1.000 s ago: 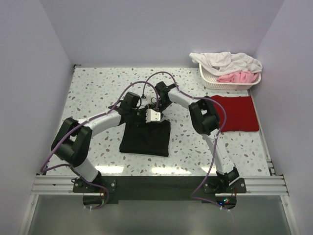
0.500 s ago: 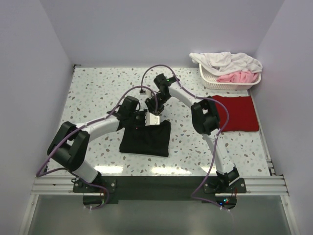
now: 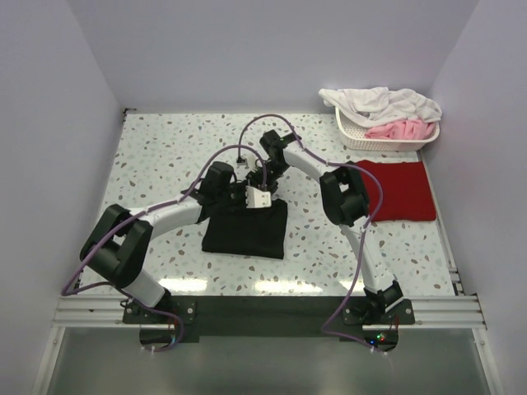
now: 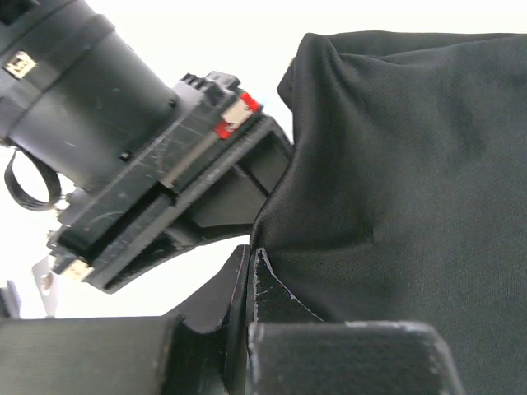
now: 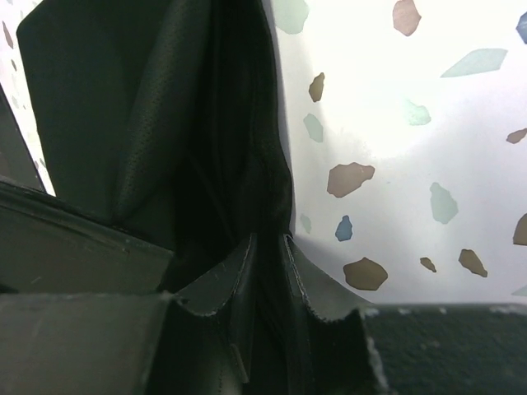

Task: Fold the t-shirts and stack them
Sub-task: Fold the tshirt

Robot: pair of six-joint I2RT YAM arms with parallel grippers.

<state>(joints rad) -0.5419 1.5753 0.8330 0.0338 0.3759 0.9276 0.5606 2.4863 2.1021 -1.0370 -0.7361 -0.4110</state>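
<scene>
The black t-shirt [image 3: 244, 232] lies folded in the middle of the table. Both grippers meet at its far edge. My left gripper [image 3: 238, 199] is shut, and the black cloth [image 4: 395, 189] rises from its fingertips [image 4: 249, 257]. My right gripper [image 3: 262, 194] is slightly open with a fold of the black cloth [image 5: 165, 140] between its fingers [image 5: 270, 247]. Its black body [image 4: 148, 189] shows close by in the left wrist view. The dark red t-shirt [image 3: 397, 189] lies folded flat at the right.
A white basket [image 3: 387, 140] with white and pink cloth stands at the back right corner. Speckled tabletop [image 5: 412, 123] shows just right of the black shirt. Walls close in the left, back and right sides.
My right arm has swung a little toward the back and my left gripper has stayed about where it was. The black shirt's far edge has barely moved.
</scene>
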